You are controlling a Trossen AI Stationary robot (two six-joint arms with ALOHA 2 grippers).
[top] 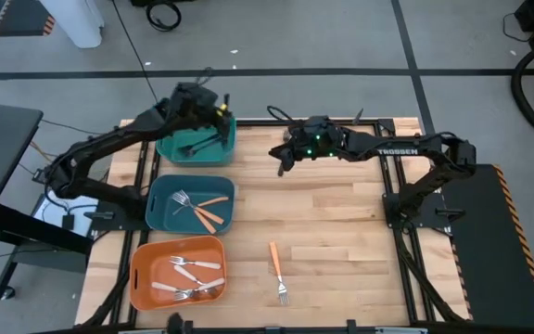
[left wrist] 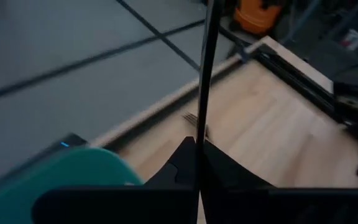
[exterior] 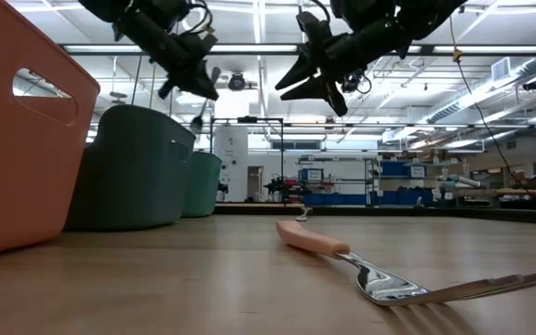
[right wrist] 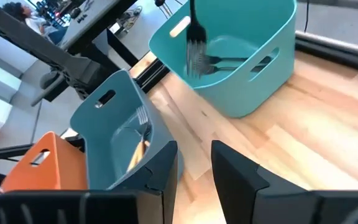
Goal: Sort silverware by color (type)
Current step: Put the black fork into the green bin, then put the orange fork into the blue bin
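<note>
A black fork [right wrist: 194, 43] hangs tines down over the far teal bin [top: 196, 139], which holds other black utensils. My left gripper [top: 219, 111] is shut on it above that bin's far right corner. To the right of that bin, my right gripper [top: 281, 160] stands open above the table, its fingers [right wrist: 166, 168] empty. The middle teal bin [top: 191, 202] holds orange-handled forks. The orange bin [top: 178, 271] holds several cream-handled silver forks. One orange-handled fork [top: 277, 271] lies flat on the table near the front edge. My left gripper pinches the black fork's thin shaft [left wrist: 199, 134] between its two shut fingers. The shaft runs on past the fingertips, along the fingers. The fork is lifted clear, with its tines [right wrist: 194, 56] hanging above the far teal bin. How far up the handle the hold lies is hidden by the fingers.
The three bins stand in a row down the table's left side. Bare wood [top: 323, 213] spreads across the middle and right. In the low view the loose fork [exterior: 342, 256] lies close by, with the orange bin [exterior: 17, 130] at the left.
</note>
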